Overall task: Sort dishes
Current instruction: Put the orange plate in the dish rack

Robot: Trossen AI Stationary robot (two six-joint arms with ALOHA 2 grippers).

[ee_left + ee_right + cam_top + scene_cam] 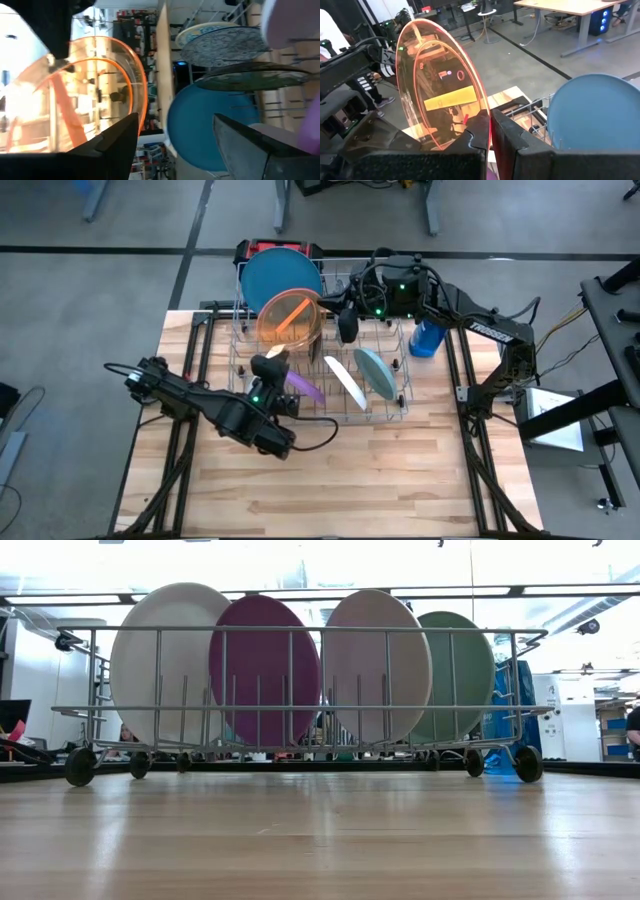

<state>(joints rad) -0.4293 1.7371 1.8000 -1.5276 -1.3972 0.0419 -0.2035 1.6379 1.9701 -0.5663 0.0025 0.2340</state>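
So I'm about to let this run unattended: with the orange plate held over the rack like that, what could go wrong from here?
1. The right gripper pinches the translucent orange plate only at its rim, fingers shut; the plate could swing or slip.
2. The left gripper stands open just beside that plate, not holding it, so nothing backs up the grip.
3. The wire rack is already crowded: the large blue plate stands right behind, and lowering could knock it or miss a slot.

front table [380,480]: open | wire rack [400,402]: plates upright (narrow gaps between)
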